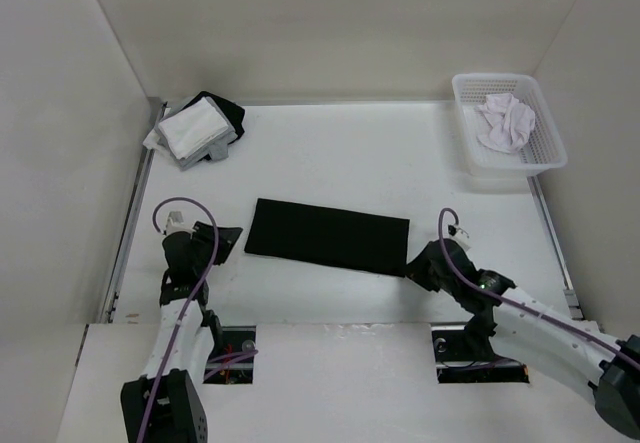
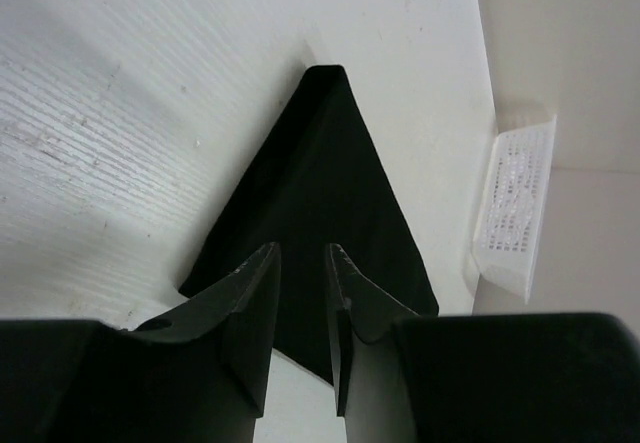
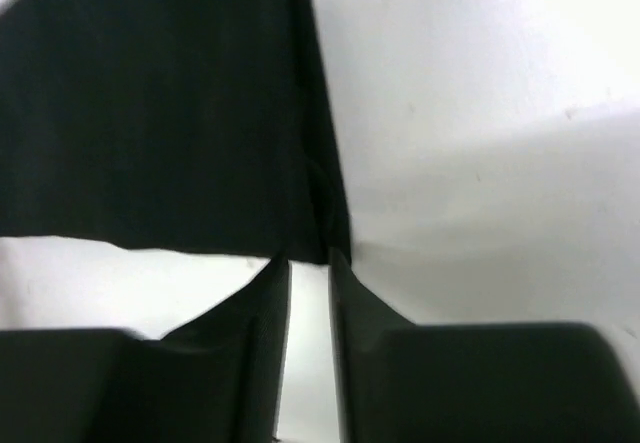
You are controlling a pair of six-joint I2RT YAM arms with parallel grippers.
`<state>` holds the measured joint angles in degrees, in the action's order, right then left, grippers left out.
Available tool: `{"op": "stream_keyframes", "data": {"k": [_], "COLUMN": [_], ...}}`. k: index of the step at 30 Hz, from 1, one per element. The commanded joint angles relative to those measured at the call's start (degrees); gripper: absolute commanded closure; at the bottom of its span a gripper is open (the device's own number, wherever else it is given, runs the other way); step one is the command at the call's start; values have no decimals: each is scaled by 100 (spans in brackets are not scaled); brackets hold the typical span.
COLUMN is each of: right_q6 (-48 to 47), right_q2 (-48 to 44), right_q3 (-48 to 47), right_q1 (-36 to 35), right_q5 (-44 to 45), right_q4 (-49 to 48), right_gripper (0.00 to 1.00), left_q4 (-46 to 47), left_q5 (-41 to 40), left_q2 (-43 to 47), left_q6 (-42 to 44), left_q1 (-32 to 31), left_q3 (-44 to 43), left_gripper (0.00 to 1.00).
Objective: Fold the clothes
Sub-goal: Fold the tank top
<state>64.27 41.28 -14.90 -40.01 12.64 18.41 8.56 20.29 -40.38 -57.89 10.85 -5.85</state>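
Clothes [image 1: 327,236], one black top folded into a long flat band, lie on the white table [image 1: 350,163] between our two grippers. We take the scene from the near edge outward.

Nearest us, both arms reach forward from their bases. Our left gripper [image 1: 232,240] sits low at the band's left end. From its wrist we see the two fingers [image 2: 255,303] parted by a narrow gap with nothing pinched between them, their tips over the near edge of the fabric.

Our right gripper [image 1: 412,266] sits at the band's right end. Its wrist view is blurred, yet we make out a slim gap between the fingers with white table showing through, so it stands parted as well. The fabric's corner lies just at the tips. Whether either gripper touches the fabric we cannot tell.

The band lies flat, slanted so its left end is a little farther from us than its right.

Farther back, in the far left corner, a stack of folded white and black garments [image 1: 195,131] rests on the table. At the far right stands a white mesh basket [image 1: 515,173] with a crumpled white garment [image 1: 507,123] inside.
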Motion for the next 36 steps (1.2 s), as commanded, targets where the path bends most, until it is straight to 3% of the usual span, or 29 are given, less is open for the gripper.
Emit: {"op": "stream_keyframes", "data": {"k": [1, 5, 7, 10, 11, 14, 17, 21, 28, 36], "right_q6": [-19, -545, -958, -1460, -1583, -1742, -1638, -1313, -522, -283], "right_q2": [21, -234, -95, 598, 888, 1740, 2348, 2972, 3764, 3345], "right_q3": [-486, -1023, -1173, -1217, -1209, -1165, -1068, -849, -217, 364], "right_q1": [-326, -530, -530, -530, -521, -469, -433, -398, -529, -609], "right_q5": [282, 853, 784, 258, 82, -454, -640, -632, -413, 1], "right_q4": [521, 770, 262, -1142, -1721, -3268, -4325, -5057, -5453, -5296], "right_gripper": [67, 58, 66, 93, 97, 100, 100, 100, 100, 96], "left_q4": [147, 190, 383, 629, 769, 1401, 2069, 2685, 3072, 3337], "left_q5": [150, -174, -578, -1446, -1797, -2424, -2390, -2398, -2513, -2443], "left_q2": [161, 233, 136, -416, -723, -1882, -3034, -3923, -4408, -4610], "left_q6": [146, 41, 32, 67, 76, 76, -29, -416, -653, -689], "left_q1": [80, -288, -955, -2560, -3175, -4627, -5306, -5747, -5801, -5625], "left_q3": [-302, -689, -882, -1242, -1357, -1734, -2069, -2105, -1508, -1121], "left_gripper": [74, 79, 81, 81, 81, 82, 84, 85, 87, 87]}}
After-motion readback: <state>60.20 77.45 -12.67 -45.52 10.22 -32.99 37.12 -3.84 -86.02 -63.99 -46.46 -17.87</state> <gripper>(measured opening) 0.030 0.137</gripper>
